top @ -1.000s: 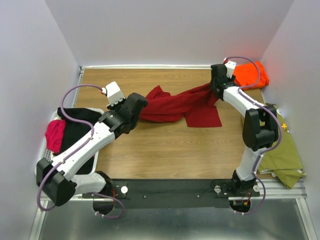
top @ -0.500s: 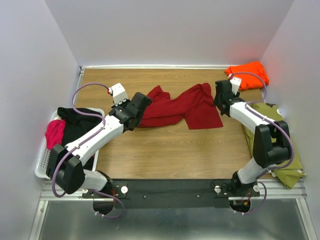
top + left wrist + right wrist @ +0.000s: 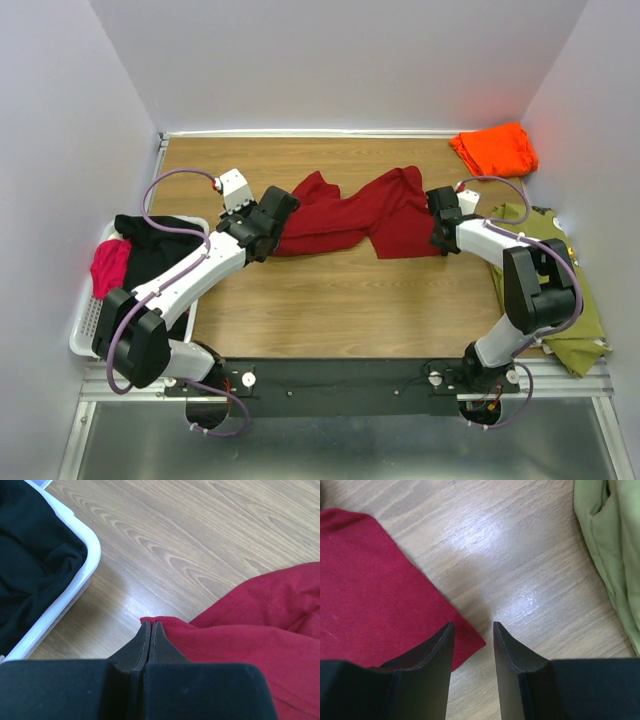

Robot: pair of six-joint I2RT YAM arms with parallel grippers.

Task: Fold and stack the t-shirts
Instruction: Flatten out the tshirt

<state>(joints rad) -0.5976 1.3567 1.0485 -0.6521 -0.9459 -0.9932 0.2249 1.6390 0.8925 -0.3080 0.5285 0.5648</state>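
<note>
Two grippers at dark red t-shirt [image 3: 350,215], crumpled mid-frame on table [image 3: 330,300]. Left gripper [image 3: 151,625] clamps its left edge, jaws closed. Right gripper [image 3: 473,625] at lower-right corner, jaws narrowly apart, empty. Orange t-shirt [image 3: 493,148] upper right.

Bright, even light from overhead fills all three views; shadows are soft and short. Pale glare streaks the tabletop [image 3: 490,535] in both wrist views — strongest in the right one. The black fingers [image 3: 437,652] sit close and slightly blurred, while the dark red t-shirt [image 3: 240,630] shows crisp weave.
</note>
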